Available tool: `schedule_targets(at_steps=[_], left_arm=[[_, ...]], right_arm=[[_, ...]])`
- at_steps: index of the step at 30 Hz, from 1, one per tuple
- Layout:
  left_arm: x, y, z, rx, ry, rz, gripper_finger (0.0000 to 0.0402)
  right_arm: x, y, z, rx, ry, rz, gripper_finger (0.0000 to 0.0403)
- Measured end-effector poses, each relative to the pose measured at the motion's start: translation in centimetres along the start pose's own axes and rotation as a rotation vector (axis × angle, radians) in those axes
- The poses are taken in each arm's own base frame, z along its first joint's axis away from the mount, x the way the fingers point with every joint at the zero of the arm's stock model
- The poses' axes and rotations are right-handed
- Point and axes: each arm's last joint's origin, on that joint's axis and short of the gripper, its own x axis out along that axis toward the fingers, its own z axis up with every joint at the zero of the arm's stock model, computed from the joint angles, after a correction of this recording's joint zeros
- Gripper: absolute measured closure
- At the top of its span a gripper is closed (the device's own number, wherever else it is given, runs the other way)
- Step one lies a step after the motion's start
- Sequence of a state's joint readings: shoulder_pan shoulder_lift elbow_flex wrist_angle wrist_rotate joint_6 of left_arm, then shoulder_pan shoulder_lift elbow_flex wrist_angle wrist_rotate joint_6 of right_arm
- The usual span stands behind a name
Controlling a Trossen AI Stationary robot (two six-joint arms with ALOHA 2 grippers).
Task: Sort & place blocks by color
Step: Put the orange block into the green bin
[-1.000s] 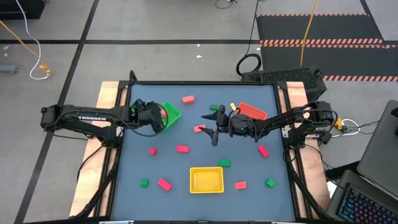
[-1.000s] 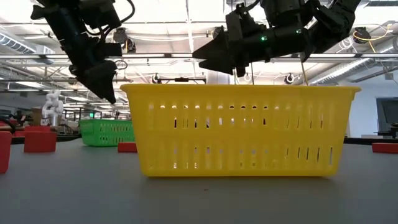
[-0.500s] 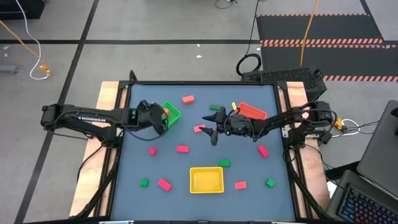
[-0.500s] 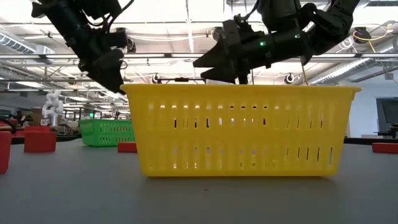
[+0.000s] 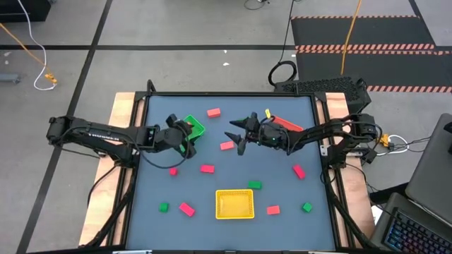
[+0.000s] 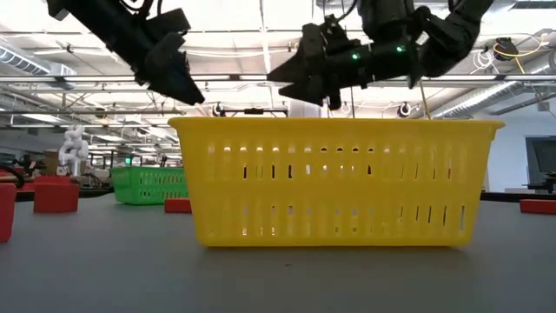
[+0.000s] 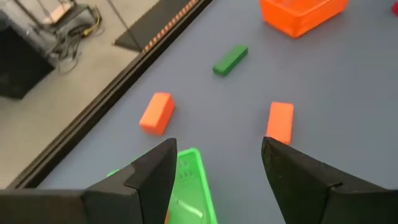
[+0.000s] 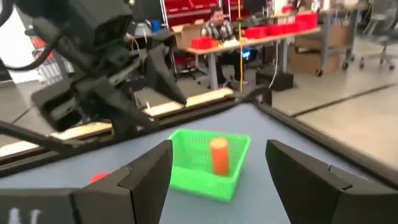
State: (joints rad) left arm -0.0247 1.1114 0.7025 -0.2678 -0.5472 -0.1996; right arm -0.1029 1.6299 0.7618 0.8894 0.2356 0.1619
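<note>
Left gripper (image 5: 189,136) hangs open and empty over the green tray (image 5: 195,127), where a salmon block (image 8: 219,155) stands upright. Right gripper (image 5: 237,135), open too, hovers mid-table; other blocks (image 5: 207,168) lie flat, scattered.

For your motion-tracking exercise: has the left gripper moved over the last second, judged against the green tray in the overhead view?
Yes. The left gripper was over the green tray's left edge; it now sits farther right in the overhead picture, further over the tray.
</note>
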Motion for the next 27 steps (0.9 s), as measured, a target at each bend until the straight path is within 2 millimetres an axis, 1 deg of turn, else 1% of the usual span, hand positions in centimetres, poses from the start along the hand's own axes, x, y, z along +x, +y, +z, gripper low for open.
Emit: schedule_targets(at_steps=[3, 6, 11, 14, 16, 20, 24, 27], left_arm=[[0.0, -0.1, 0.3, 0.016, -0.029, -0.009, 0.0167], [-0.1, -0.2, 0.9, 0.01, -0.083, -0.017, 0.0169], [-0.3, -0.4, 2.6, 0.027, -0.241, -0.028, 0.0169], [-0.5, -0.3, 3.4, 0.037, -0.322, -0.022, 0.0169], [-0.5, -0.2, 3.7, 0.049, -0.34, -0.014, 0.0169], [-0.2, 0.3, 3.9, 0.033, -0.355, 0.006, 0.0169], [0.9, 0.4, 3.4, -0.045, -0.303, 0.016, 0.0169], [2.3, -0.3, 3.0, -0.072, -0.271, -0.017, 0.0169]], right_arm=[[0.7, 0.5, 0.6, -0.031, 0.052, -0.005, 0.0149], [1.0, 1.5, 0.4, -0.028, 0.155, 0.004, 0.0149], [-0.4, 3.4, -2.0, 0.048, 0.358, -0.041, 0.0149], [-1.7, 4.4, -3.6, 0.024, 0.433, -0.107, 0.0149], [-2.4, 4.8, -4.4, -0.007, 0.442, -0.148, 0.0149], [-3.0, 4.9, -5.0, -0.072, 0.424, -0.191, 0.0149], [-3.4, 4.3, -5.6, -0.121, 0.453, -0.189, 0.0149], [-3.8, 3.9, -6.3, -0.162, 0.477, -0.19, 0.0149]])
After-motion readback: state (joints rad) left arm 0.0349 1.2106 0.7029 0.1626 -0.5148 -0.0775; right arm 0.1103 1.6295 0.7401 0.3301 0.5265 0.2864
